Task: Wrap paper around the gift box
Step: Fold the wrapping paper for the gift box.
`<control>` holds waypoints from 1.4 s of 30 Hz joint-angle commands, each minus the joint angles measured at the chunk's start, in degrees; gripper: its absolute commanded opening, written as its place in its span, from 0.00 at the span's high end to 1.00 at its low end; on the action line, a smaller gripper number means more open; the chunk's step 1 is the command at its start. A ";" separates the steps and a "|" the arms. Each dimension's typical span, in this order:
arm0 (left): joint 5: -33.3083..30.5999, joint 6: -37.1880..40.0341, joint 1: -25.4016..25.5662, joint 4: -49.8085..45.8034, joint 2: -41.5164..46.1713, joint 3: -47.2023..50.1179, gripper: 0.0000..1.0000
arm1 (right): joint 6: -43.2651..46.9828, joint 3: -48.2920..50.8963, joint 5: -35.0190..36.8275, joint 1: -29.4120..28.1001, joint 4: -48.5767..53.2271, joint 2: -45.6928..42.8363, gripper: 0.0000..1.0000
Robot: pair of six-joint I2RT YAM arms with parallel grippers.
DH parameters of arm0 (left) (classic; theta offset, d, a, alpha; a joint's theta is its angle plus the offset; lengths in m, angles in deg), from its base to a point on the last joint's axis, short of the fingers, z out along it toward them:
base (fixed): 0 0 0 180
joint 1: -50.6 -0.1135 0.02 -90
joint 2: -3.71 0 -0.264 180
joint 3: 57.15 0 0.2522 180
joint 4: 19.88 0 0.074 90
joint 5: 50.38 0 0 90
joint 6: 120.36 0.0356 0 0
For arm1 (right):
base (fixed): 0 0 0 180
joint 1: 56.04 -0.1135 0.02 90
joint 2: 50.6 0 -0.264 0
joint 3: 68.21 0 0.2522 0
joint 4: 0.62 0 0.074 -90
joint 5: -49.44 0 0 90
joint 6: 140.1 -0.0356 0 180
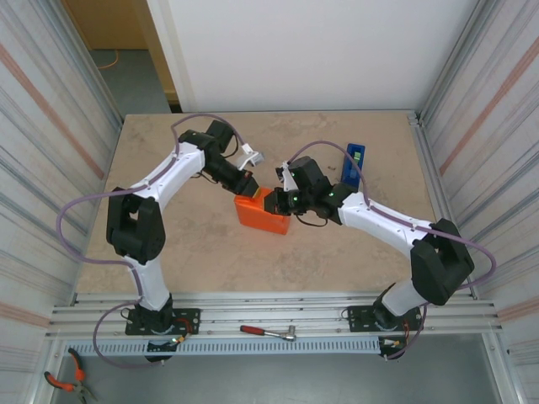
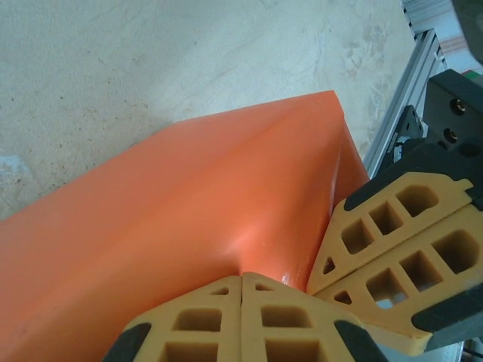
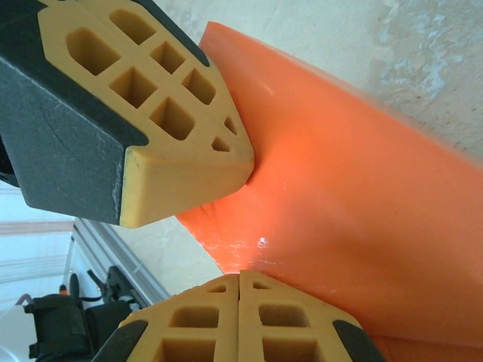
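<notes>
Your left gripper and right gripper, jaws shut, press the paper already folded over the hidden gift box; sealing its ends likely remains.

The paper is bright orange, the table mottled beige.

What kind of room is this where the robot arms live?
Probably a robot lab or workshop test cell, not a home. The table is boxed in by ribbed wall panels, the arms are bolted to aluminium rails, and a red-handled tool and pliers lie at the front.
</notes>
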 commanded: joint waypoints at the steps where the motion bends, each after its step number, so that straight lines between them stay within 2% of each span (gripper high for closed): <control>1: 2.38 -4.12 -2.62 2.90 3.21 1.01 1.00 | 2.88 1.53 3.10 0.00 3.86 0.17 1.00; 3: 5.60 -6.85 -3.93 5.70 5.10 1.00 0.98 | 2.94 1.91 2.97 0.28 3.93 0.48 1.00; 6: 8.41 -9.72 -4.81 8.16 7.23 -0.02 0.90 | 2.94 2.38 2.75 0.57 3.55 0.48 1.00; 9: 9.70 -10.49 -4.76 8.10 7.92 -1.44 0.90 | 2.94 2.56 2.78 0.72 3.54 0.53 1.00; 21: 3.78 -6.76 -0.74 4.54 6.32 -0.15 1.00 | 2.67 3.19 2.60 0.97 3.05 0.66 1.00; 42: -1.60 -5.04 -0.17 5.96 5.46 9.11 1.00 | 2.89 0.92 1.38 1.93 4.06 -0.45 1.00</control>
